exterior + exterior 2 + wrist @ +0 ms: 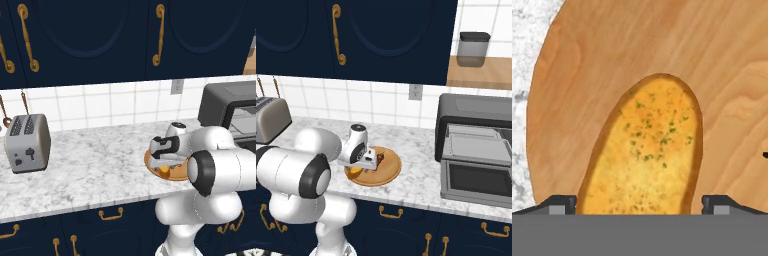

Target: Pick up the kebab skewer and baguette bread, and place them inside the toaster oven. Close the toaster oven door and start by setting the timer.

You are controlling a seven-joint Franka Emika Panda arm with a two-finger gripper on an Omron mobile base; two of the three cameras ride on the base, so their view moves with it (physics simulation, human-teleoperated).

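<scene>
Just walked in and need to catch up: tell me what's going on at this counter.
The robot's gripper is low over the wooden plate, jaws open on either side of the baguette bread, not yet closed on it. The kebab skewer lies on the same plate. The toaster oven stands to the right on the counter with its door open, nothing loaded yet.

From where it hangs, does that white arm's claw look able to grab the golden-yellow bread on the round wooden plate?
Probably yes. The open gripper sits right over the golden-yellow baguette bread on the round wooden plate, one fingertip on each side, nothing between them.
</scene>
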